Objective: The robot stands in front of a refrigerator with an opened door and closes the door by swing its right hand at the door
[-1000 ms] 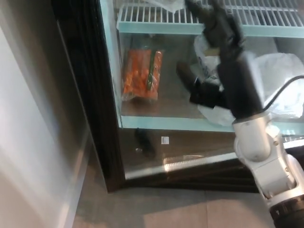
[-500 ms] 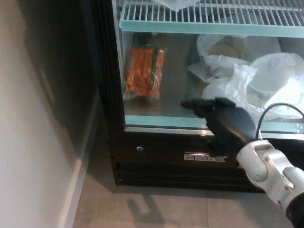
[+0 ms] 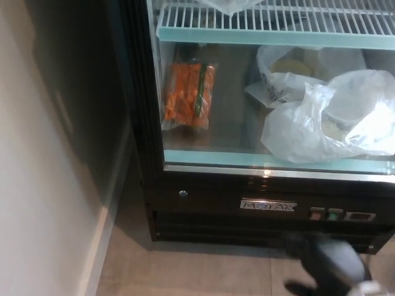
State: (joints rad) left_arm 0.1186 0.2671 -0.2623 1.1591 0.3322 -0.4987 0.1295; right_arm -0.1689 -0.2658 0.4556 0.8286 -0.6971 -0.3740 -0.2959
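The refrigerator's glass door stands shut against the black cabinet, its lower frame running across the picture above the base panel. Through the glass I see a bag of carrots on the bottom shelf and white plastic bags to the right. My right hand is low at the bottom right edge, below the door and apart from it, blurred. The left hand does not show.
A white wall runs along the left, close to the refrigerator's black side. Grey floor tiles lie in front. A wire shelf spans the top inside the cabinet.
The door swung from open to shut. My right hand dropped from in front of the shelves to the bottom right corner, away from the glass.
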